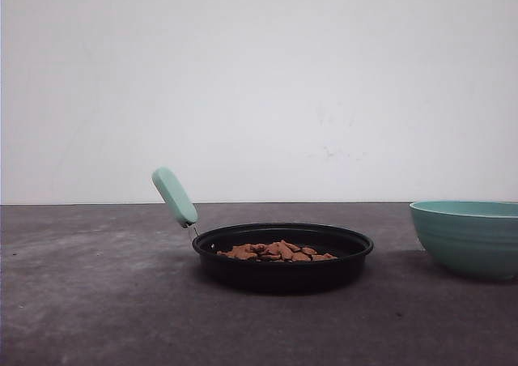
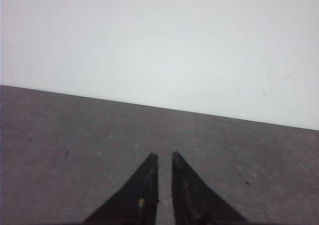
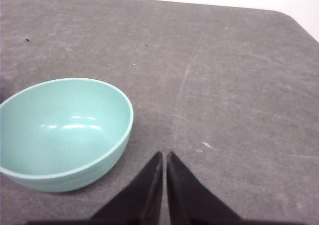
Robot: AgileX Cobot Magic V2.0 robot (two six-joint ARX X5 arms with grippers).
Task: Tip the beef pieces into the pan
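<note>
- The pan (image 1: 283, 257) is a shallow round black dish with a rolled rim, standing flat on the dark grey table (image 1: 97, 301) in the front view.
- Its handle (image 1: 174, 197) is short, rounded and mint-green, rising at an angle from the rim on the robot's left side on a thin metal stem.
- The beef pieces (image 1: 275, 252) are small reddish-brown irregular chunks lying in a low heap inside the pan, well below its rim.
- A teal ribbed bowl (image 1: 467, 236) stands upright on the table well apart from the pan, on the robot's right; in the right wrist view the bowl (image 3: 62, 133) looks bare inside.
- The right gripper (image 3: 164, 158) has its black fingertips almost pressed together, only a hairline slit between them, holding nothing; the bowl sits just beside the tips, not touching them.
- The left gripper (image 2: 164, 158) has its dark fingers (image 2: 144, 185) set a narrow gap apart, nothing between them, pointing over bare table toward a pale wall (image 2: 159, 41).
</note>
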